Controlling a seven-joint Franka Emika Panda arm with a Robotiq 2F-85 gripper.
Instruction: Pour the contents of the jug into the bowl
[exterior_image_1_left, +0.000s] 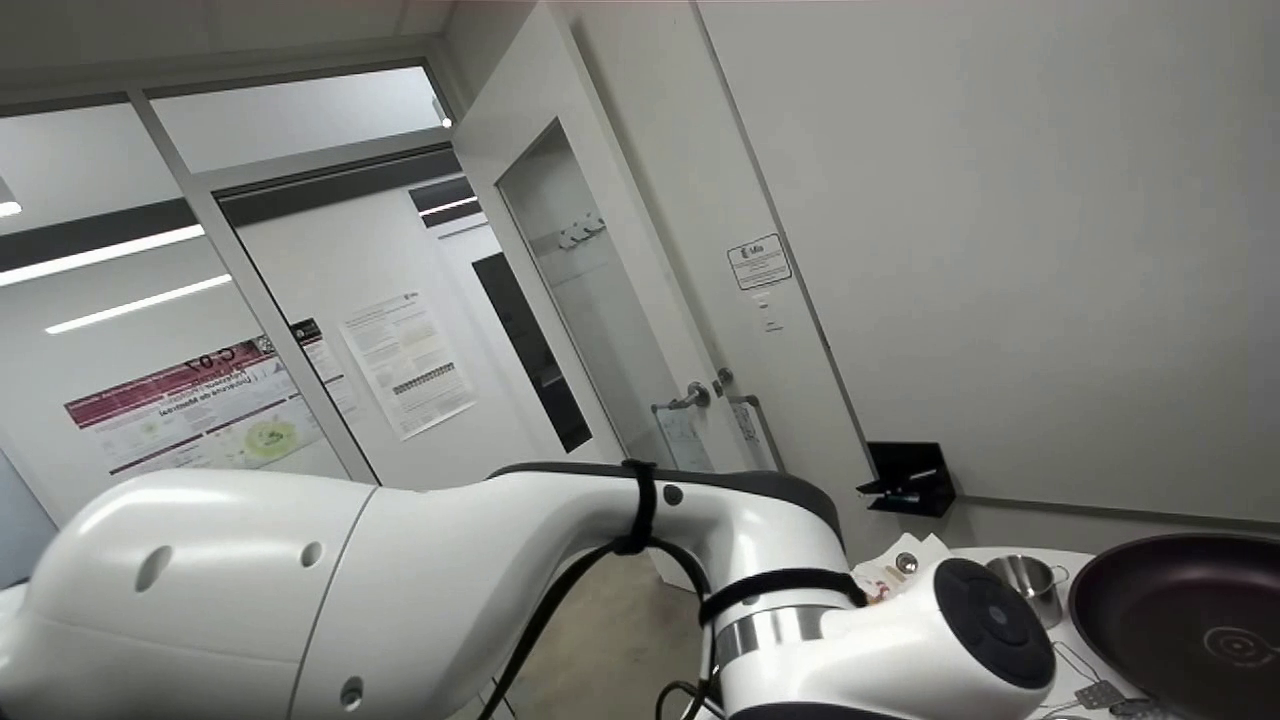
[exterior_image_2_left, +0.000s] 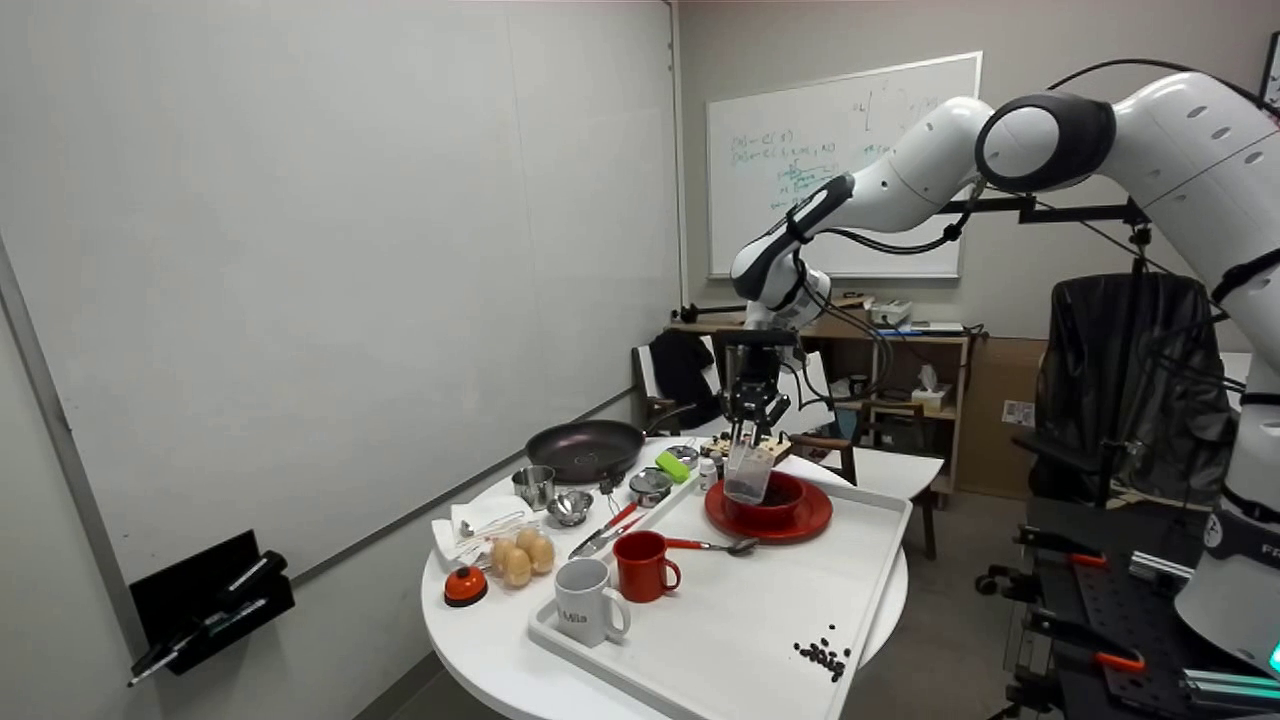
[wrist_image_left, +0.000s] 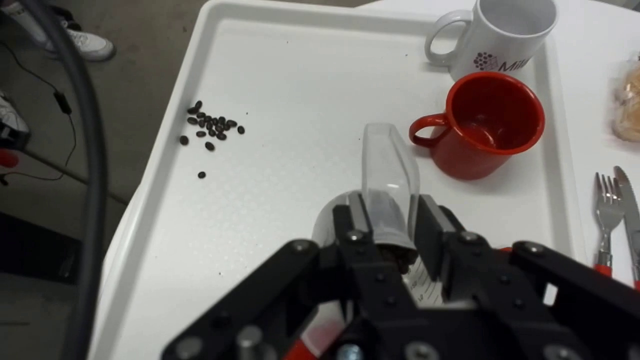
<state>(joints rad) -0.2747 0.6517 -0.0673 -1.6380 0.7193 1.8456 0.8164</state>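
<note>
White tray (exterior_image_2_left: 735, 615) sits under our claw (wrist_image_left: 394, 216), which clamps the jug (exterior_image_2_left: 747, 478) right below by its handle (wrist_image_left: 381, 167), over or beside the bowl (exterior_image_2_left: 780, 518) (can't tell); if that handle slips or twists, we likely pour wide.

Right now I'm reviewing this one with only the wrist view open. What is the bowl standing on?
Observer: In an exterior view, the bowl stands on a red plate.
Operator: Does anything overlap its rim from that angle?
Observer: Yes, the jug does; I can't tell whether they touch.
Operator: Any cookware that I'm missing?
Observer: A dark pan on the table; it shows in both exterior views.
</note>
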